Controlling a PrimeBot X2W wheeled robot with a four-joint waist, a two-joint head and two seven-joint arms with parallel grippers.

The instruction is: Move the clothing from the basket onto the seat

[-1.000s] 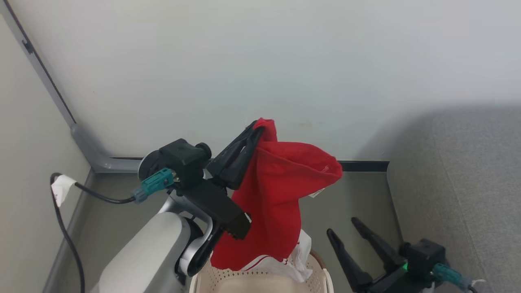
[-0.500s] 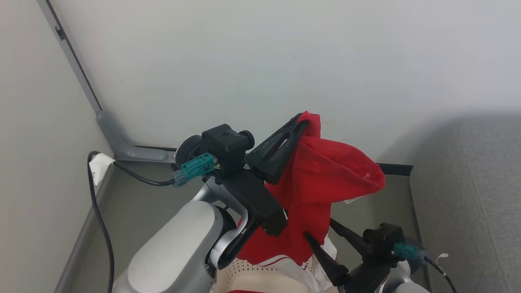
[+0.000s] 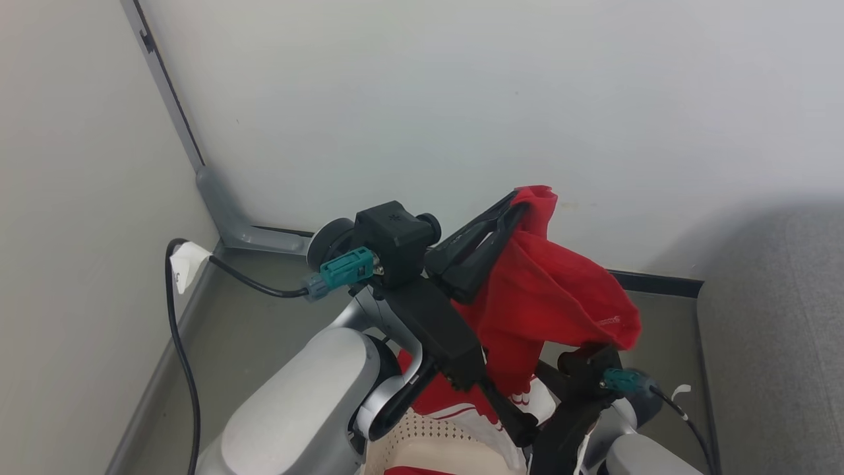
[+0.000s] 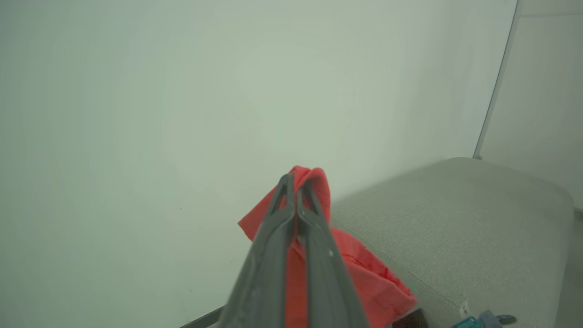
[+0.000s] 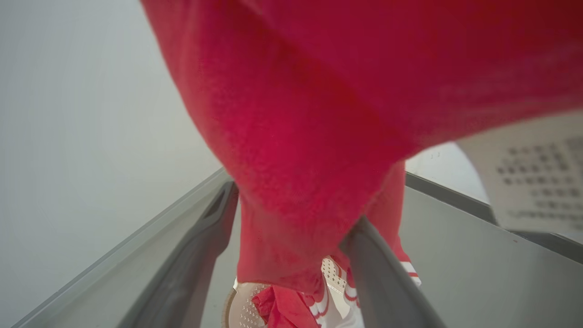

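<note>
The left gripper (image 3: 519, 201) is clenched on a top fold of the clothing (image 3: 560, 303), which is held high so that most of it is raised above the basket (image 3: 422, 439) at 6 o'clock. The right gripper (image 5: 294, 207) is spread wide, one finger on either side of the hanging cloth, probably to gather the lower part. The seat (image 3: 771, 316) lies at 3 o'clock, well apart; more red-and-white fabric is seen in the basket.
</note>
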